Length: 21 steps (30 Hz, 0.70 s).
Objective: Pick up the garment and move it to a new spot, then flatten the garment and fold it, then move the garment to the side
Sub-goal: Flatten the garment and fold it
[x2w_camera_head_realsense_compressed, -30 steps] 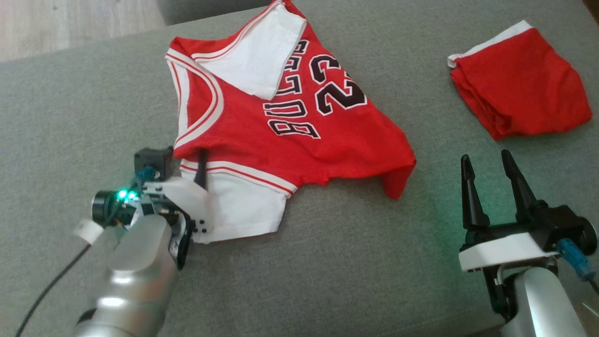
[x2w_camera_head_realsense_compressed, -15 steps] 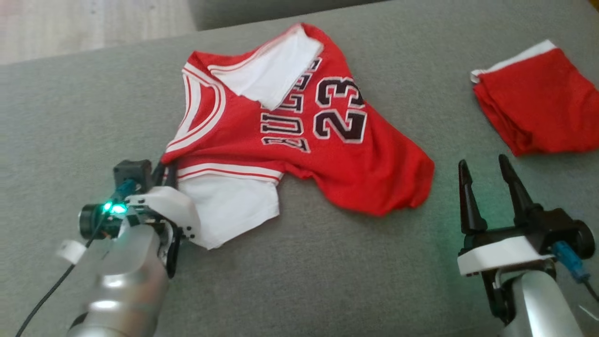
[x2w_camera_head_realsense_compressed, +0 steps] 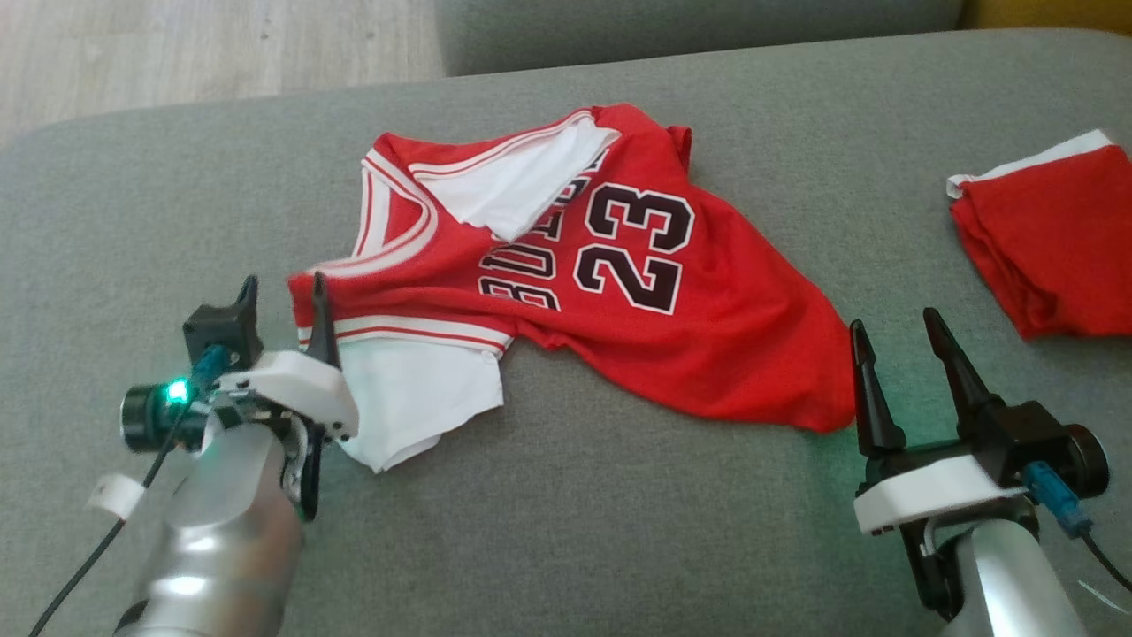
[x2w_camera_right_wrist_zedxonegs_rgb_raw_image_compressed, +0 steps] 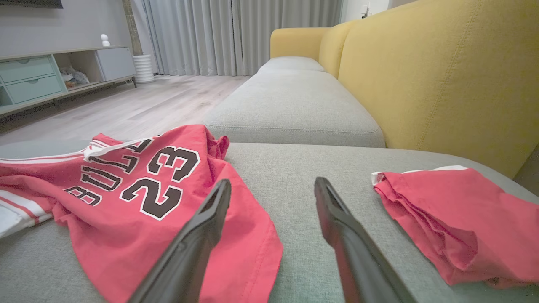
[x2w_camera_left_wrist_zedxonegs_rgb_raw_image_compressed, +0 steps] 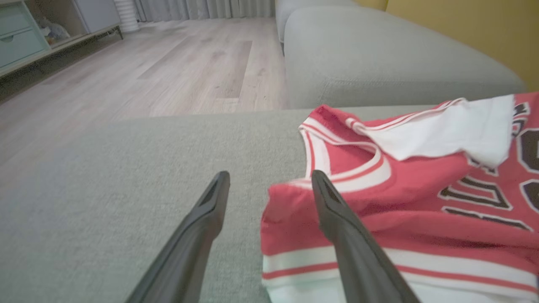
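Note:
The red jersey (x2w_camera_head_realsense_compressed: 707, 301) with "23" and white sleeves lies spread and creased on the grey sofa seat (x2w_camera_head_realsense_compressed: 619, 531). One white sleeve is folded over its chest. My left gripper (x2w_camera_head_realsense_compressed: 283, 292) is open at the jersey's near-left shoulder. In the left wrist view that red shoulder corner (x2w_camera_left_wrist_zedxonegs_rgb_raw_image_compressed: 278, 210) lies between the fingers of the left gripper (x2w_camera_left_wrist_zedxonegs_rgb_raw_image_compressed: 270, 174), against the right one. My right gripper (x2w_camera_head_realsense_compressed: 893, 320) is open just off the jersey's hem corner, holding nothing. In the right wrist view the jersey (x2w_camera_right_wrist_zedxonegs_rgb_raw_image_compressed: 105, 235) lies left of the right gripper (x2w_camera_right_wrist_zedxonegs_rgb_raw_image_compressed: 273, 182).
Folded red shorts (x2w_camera_head_realsense_compressed: 1052, 248) with a white band lie at the right, also to the right of my right fingers as red shorts (x2w_camera_right_wrist_zedxonegs_rgb_raw_image_compressed: 454, 219). A yellow backrest (x2w_camera_right_wrist_zedxonegs_rgb_raw_image_compressed: 442, 84) rises behind. A second grey cushion (x2w_camera_right_wrist_zedxonegs_rgb_raw_image_compressed: 290, 105) and wood floor (x2w_camera_head_realsense_compressed: 177, 53) lie beyond the seat's far edge.
My left gripper, shut on the jersey's shoulder and drawing it leftward before, has opened and let go. The head camera has shifted, sliding the whole picture. The right gripper stays open.

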{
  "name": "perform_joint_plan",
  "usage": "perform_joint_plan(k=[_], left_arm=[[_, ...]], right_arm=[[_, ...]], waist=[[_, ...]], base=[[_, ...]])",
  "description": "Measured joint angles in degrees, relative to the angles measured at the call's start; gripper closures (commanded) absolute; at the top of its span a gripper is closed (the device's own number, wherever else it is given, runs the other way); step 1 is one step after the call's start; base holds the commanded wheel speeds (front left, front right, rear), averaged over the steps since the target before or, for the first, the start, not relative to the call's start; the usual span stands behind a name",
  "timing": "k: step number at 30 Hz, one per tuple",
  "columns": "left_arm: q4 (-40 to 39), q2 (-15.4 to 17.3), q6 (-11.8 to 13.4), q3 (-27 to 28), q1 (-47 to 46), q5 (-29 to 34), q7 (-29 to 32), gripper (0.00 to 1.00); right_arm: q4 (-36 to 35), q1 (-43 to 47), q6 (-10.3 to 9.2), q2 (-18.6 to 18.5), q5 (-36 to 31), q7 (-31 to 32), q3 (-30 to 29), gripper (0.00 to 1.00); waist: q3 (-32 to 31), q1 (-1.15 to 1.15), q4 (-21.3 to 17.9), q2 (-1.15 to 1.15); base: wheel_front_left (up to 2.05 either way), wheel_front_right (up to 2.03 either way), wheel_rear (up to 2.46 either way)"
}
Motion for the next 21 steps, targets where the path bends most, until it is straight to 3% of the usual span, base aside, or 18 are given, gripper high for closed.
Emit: perform_joint_plan(k=[7, 14, 21], left_arm=[[-14.6, -0.5, 0.1, 1.5, 4.3, 1.2, 0.0, 0.00], [-31.2, -2.9, 0.3, 2.5, 17.8, 4.1, -0.1, 0.00], [-38.3, -3.9, 0.6, 2.9, 25.6, 5.1, -0.1, 0.00]], right_arm=[[-0.5, 0.1, 0.00, 0.0, 0.2, 0.0, 0.0, 0.00], [-1.5, 2.7, 0.00, 0.0, 1.1, 0.0, -0.5, 0.00], [-2.1, 3.6, 0.00, 0.0, 1.5, 0.0, -0.8, 0.00]], waist=[[-1.4, 0.00, 1.0, 0.00], [-3.6, 0.00, 3.0, 0.00], [-4.5, 0.00, 4.5, 0.00]], base=[[0.00, 0.00, 0.00], [0.00, 0.00, 0.00], [0.00, 0.00, 0.00]])
